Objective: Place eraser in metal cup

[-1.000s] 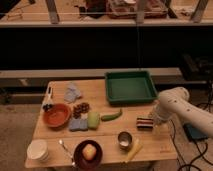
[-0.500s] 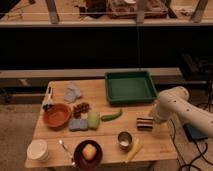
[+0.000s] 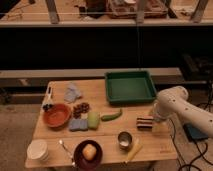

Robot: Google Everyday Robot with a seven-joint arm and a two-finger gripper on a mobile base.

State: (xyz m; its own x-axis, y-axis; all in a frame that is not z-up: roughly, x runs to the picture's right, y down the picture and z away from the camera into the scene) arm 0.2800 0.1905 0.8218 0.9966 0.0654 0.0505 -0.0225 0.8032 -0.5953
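Note:
The eraser [image 3: 144,122], a small striped block, lies flat on the wooden table [image 3: 100,97] near its right side. My gripper [image 3: 154,120] is down at the eraser's right end on the white arm that reaches in from the right. Its fingers look open and are not lifting anything. The metal cup [image 3: 124,139], small and shiny, stands upright in front of and to the left of the eraser, a short gap away.
A green tray [image 3: 129,87] sits at the back right. To the left are an orange bowl [image 3: 56,115], a blue-grey sponge [image 3: 78,125], a green pepper [image 3: 111,116], a white bowl [image 3: 38,149] and a dark red bowl [image 3: 88,152] holding a fruit. A yellow item [image 3: 133,150] lies beside the cup.

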